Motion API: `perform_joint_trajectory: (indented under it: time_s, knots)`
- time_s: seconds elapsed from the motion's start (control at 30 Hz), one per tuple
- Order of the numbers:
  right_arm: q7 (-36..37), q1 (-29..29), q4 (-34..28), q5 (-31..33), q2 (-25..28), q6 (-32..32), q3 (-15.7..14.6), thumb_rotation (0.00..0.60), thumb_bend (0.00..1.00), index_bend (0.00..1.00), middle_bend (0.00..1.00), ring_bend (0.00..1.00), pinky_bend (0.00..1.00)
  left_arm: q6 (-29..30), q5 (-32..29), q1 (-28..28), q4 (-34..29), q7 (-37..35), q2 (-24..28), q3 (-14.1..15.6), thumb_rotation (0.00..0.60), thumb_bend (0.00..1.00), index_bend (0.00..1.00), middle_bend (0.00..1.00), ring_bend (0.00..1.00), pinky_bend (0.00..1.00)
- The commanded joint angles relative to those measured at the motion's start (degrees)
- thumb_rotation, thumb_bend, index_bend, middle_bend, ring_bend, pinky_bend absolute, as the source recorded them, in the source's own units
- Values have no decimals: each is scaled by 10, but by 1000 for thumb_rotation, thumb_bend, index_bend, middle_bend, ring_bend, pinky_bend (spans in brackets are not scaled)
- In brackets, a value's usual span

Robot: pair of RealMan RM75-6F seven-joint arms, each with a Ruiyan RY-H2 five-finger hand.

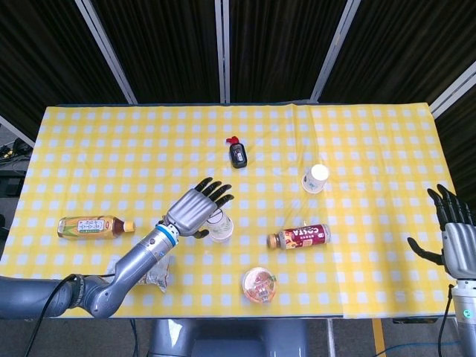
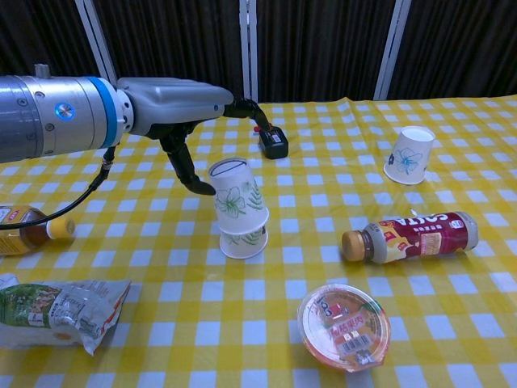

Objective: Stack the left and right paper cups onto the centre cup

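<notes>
Two paper cups with a green leaf print stand stacked upside down at the table's centre: the upper cup [image 2: 236, 198] sits slightly tilted over the centre cup [image 2: 242, 241]. In the head view the stacked cups [image 1: 221, 225] lie just right of my left hand [image 1: 197, 210]. My left hand [image 2: 182, 113] hovers above and left of the stack, fingers stretched out over it and thumb hanging by the upper cup's rim, gripping nothing. A third paper cup [image 2: 408, 155] [image 1: 315, 178] stands inverted at the right. My right hand [image 1: 454, 238] is off the table's right edge, fingers spread.
A Costa bottle [image 2: 412, 234] lies right of the stack, with a sealed bowl [image 2: 343, 326] in front of it. A tea bottle [image 2: 28, 226] and a snack bag [image 2: 60, 311] lie at the left. A small black device [image 2: 273, 141] sits behind the stack.
</notes>
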Motion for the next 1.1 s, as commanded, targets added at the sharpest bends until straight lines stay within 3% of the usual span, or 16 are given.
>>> perform_joint_trajectory:
  time_s: [0.03,0.27,0.5,0.63,0.83,1.1]
  knots:
    - [-2,1,0,1,0,-4,-1,600,117,0,0,0,0,9,-28,-6,-14,16,7,8,600,125,0,0,0,0]
    - [-14,5,3,6,-5,-15,-4,600,117,0,0,0,0,103,61,62,-44,-62,17,16,600,125,0,0,0,0]
    - [-33,10,4,3,-13,-23,-9,600,117,0,0,0,0,183,151,139,-54,-124,46,54,600,125,0,0,0,0]
    - [-54,22,9,2,-25,-36,-9,600,117,0,0,0,0,299,226,223,-31,-141,56,95,600,125,0,0,0,0]
    - [-92,56,-3,9,-35,-62,10,600,117,49,0,0,0,386,273,315,5,-198,57,137,600,125,0,0,0,0]
    - [-212,154,-53,33,-52,-149,52,600,117,161,0,0,0,418,302,361,32,-230,75,126,600,125,0,0,0,0]
